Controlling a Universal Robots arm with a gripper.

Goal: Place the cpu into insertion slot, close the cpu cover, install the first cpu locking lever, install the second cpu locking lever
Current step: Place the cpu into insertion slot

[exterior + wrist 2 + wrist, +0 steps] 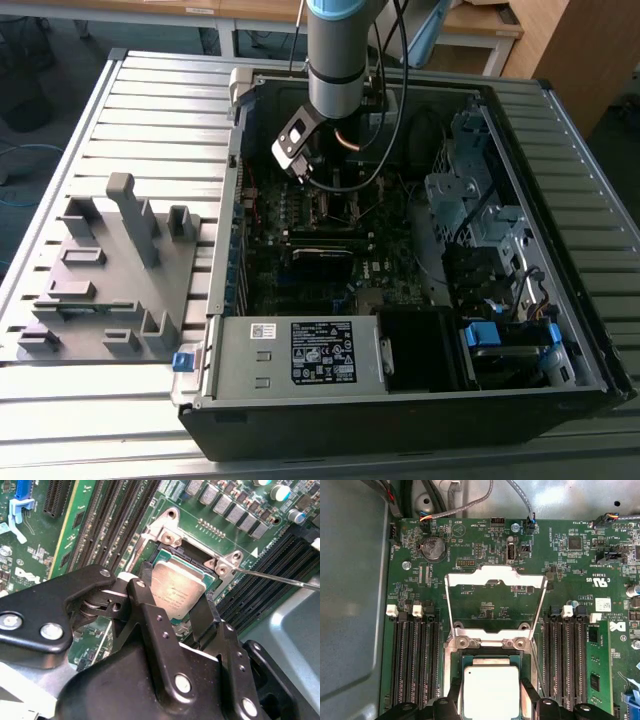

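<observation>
a: exterior view first. where's the arm?
b: the arm [335,60] reaches in from twelve o'clock into the open computer case [400,420]. the gripper [312,180] hangs low over the motherboard [300,250], a little toward eleven o'clock of the case's middle. i cannot tell the fingers' spread from here.
a: and around the case?
b: a grey fixture plate [100,290] lies on the slatted table [150,110] at nine o'clock of the case, just beside it. the power supply [300,355] sits along the case's six o'clock edge.
a: second wrist view?
b: the black fingers [205,617] are set narrow, one against each of two opposite edges of the cpu [177,592], gripping it. the cpu lies flat within the insertion slot [165,555]. whether it is fully seated or just above the contacts, i cannot tell. a thin metal lever [280,577] runs out from one socket corner across the black memory slots [260,590].
a: first wrist view?
b: same grip here: the cpu [491,692] sits between the fingers [526,697], over the insertion slot [490,659]. the cpu cover [492,576] stands swung open on its hinge, with green board showing through its window. memory slots [412,660] flank the socket on both sides. a coin battery [433,548] sits beyond the cover.
</observation>
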